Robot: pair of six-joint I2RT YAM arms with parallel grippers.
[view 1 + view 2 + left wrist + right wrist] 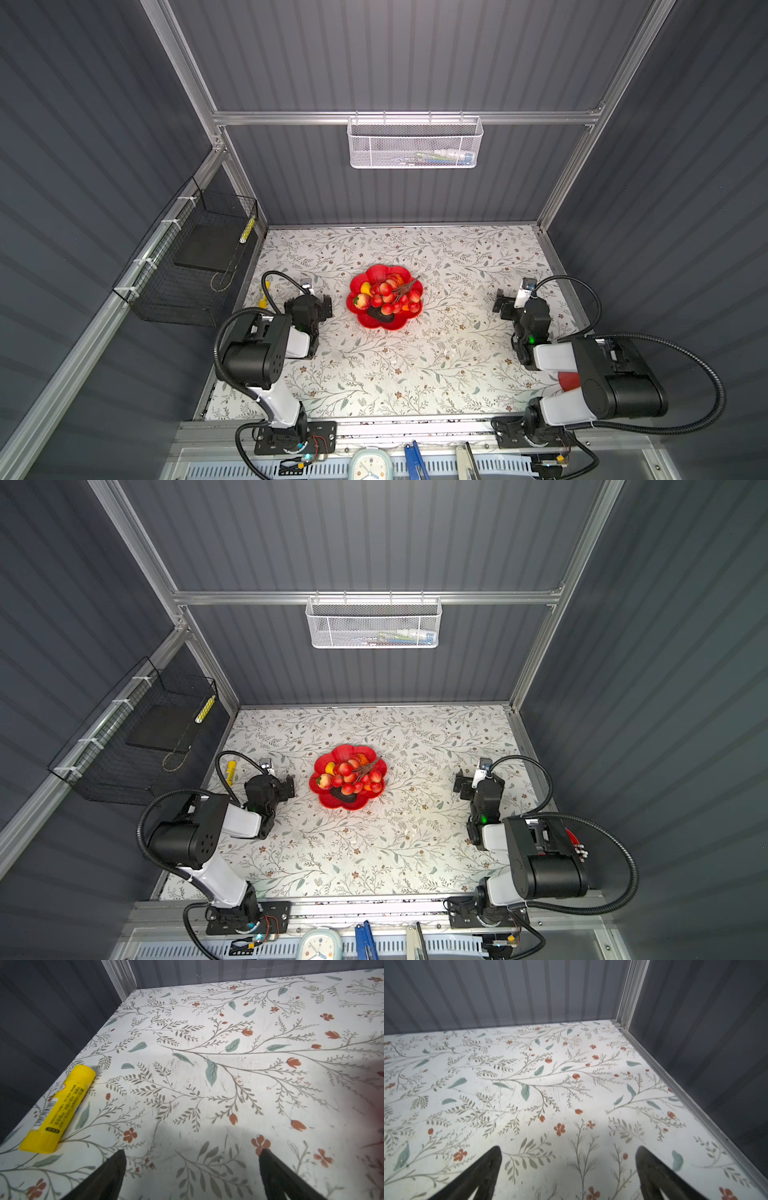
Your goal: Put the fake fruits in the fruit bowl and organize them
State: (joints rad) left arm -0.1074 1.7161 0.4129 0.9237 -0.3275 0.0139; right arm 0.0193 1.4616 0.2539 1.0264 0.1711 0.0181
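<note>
Step in hand, by my read: task looks done or nearly. All fruits seen sit in the bowl (360,315), none loose on the table (415,374) in both top views. Both arms are still moving at the sides, the left gripper close to the bowl.

Left gripper (323,306): jaws spread wide, nothing btwn them; the wrist view shows only bare floral table btwn the fingers (108,1174). Right gripper (500,306): also spread, empty; its fingers (481,1172) frame bare table too.

Next move, if any: prob just a tidy-up. The berry bunch (395,297) lies across the top of the pile, brown stem poking toward the far right rim, so a nudge w/ one gripper could seat it lower. That would need a light touch, since the pieces look small and smooth and could roll out. Otherwise nothing to fetch.

How it looks: the bowl is glossy red, scalloped like a flower, sitting mid-table, slightly left of centre. Inside: red berries heaped over the middle, an orange (397,277) at the far side, a yellow piece (365,287) at left, a red-yellow peach (362,300) near the left rim, and a dark avocado (380,315) at the near side, partly under the berries. A 2nd orange can't be made out for sure.

Not task items: a yellow stick (60,1109) lies at the table's left edge, just beside the left arm; a red round thing (568,380) peeks out under the right arm.
</note>
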